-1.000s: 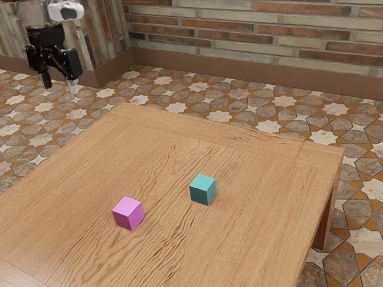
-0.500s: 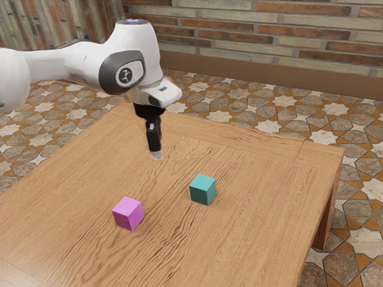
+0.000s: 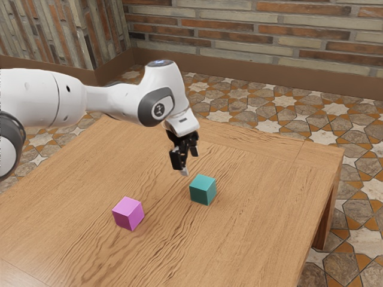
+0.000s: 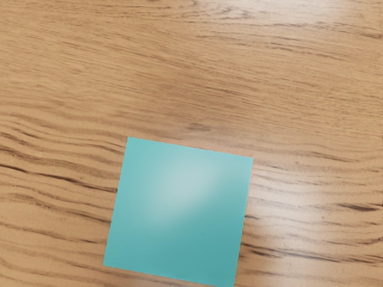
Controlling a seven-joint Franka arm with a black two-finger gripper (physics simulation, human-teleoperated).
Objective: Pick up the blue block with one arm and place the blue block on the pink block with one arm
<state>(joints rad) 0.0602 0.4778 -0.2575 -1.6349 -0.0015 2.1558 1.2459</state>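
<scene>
Gripper (image 3: 183, 168) first: it hangs pointing down over the wooden table (image 3: 272, 230), just above the blue block (image 3: 203, 189) and slightly toward the exterior view's left of it. Its tip is close to the block's upper far edge but not touching. From this side angle you cannot tell whether it is spread or pressed together. The white arm (image 3: 90, 101) carrying it comes in from the exterior view's left, well above the blue block, and bends down at the wrist on the block's far-left side.

The blue block, more teal than true blue, rests flat on the tabletop with one corner turned toward the exterior camera. It stands apart from both the gripper and the pink block. In the wrist view you look straight down on it: the blue block (image 4: 179, 210) shows its square top face, turned slightly against the grain of the wooden table (image 4: 239, 72), with a pale sheen across the middle.

The pink block (image 3: 128, 213) lies flat on the same tabletop, well apart from the blue block, toward the exterior view's left of it and a little nearer the camera. Its top face is fully in sight. Beyond the blue block, past the table's far edge, you see the patterned tiled floor (image 3: 287, 113) and behind that the brick wall (image 3: 269, 30).
</scene>
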